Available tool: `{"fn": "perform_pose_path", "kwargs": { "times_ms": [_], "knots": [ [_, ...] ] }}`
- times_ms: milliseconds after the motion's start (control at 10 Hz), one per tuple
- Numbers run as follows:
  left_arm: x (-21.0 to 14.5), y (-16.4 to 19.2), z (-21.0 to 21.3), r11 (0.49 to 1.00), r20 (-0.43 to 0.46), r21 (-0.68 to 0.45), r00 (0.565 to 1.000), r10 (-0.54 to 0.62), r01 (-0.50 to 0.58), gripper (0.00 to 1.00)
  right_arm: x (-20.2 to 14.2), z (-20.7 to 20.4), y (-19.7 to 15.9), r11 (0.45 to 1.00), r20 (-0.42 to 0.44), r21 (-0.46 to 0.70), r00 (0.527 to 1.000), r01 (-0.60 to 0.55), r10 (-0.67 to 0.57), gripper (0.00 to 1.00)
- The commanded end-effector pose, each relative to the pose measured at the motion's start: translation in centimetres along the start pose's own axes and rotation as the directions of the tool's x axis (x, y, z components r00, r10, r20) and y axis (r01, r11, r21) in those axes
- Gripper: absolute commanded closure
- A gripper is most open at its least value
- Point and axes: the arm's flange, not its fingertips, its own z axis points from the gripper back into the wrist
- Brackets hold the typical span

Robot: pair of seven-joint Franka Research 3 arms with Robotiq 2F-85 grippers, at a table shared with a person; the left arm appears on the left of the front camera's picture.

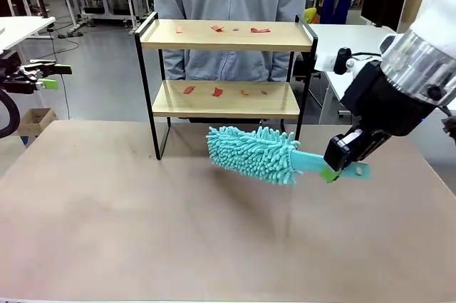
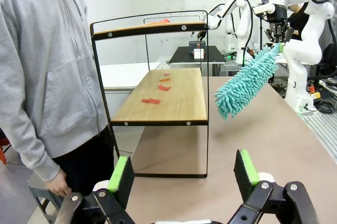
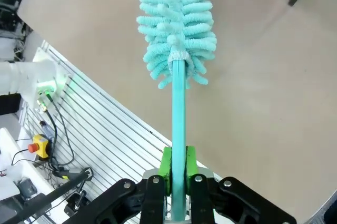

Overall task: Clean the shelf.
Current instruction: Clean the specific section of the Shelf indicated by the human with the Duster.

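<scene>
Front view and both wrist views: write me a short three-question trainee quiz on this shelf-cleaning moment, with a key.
1. True or false: the right gripper is shut on the handle of the turquoise duster.
2. Where do the red scraps lie on the shelf? A) top board only; B) lower board only; C) both boards.
3. Fill in: the left gripper holds nothing and its jaws stand ____.
Key: 1 true; 2 C; 3 open.
</scene>
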Motion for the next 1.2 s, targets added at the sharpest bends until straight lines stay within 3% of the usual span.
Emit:
{"fn": "perform_pose_path", "kwargs": {
  "times_ms": [0, 200, 400, 500, 800, 1100],
  "knots": [
    [0.1, -0.1, 0.0, 1.000, -0.009, -0.008, 1.000, -0.015, 0.015, 0.00, 0.3, -0.5, 0.5, 0.999, -0.004, 0.009, 0.999, 0.039, -0.039, 0.87],
    [0.1, -0.1, 0.0, 1.000, -0.009, -0.008, 1.000, -0.015, 0.015, 0.00, 0.1, -0.3, 0.1, 1.000, -0.005, -0.005, 1.000, 0.008, -0.008, 0.87],
    [0.1, -0.1, 0.0, 1.000, -0.009, -0.008, 1.000, -0.015, 0.015, 0.00, -1.9, 3.9, -1.5, 0.983, -0.083, 0.109, 0.984, -0.146, 0.155, 0.87],
    [0.1, -0.1, 0.0, 1.000, -0.009, -0.008, 1.000, -0.015, 0.015, 0.00, -3.1, 5.6, -2.6, 0.960, -0.104, 0.154, 0.963, -0.233, 0.250, 0.87],
    [0.1, -0.1, 0.0, 1.000, -0.009, -0.008, 1.000, -0.015, 0.015, 0.00, -6.7, 9.9, -4.9, 0.909, -0.186, 0.238, 0.902, -0.342, 0.389, 0.87],
    [0.1, -0.1, 0.0, 1.000, -0.009, -0.008, 1.000, -0.015, 0.015, 0.00, -9.5, 12.8, -7.6, 0.893, -0.303, 0.193, 0.841, -0.406, 0.448, 0.87]
  ]
}}
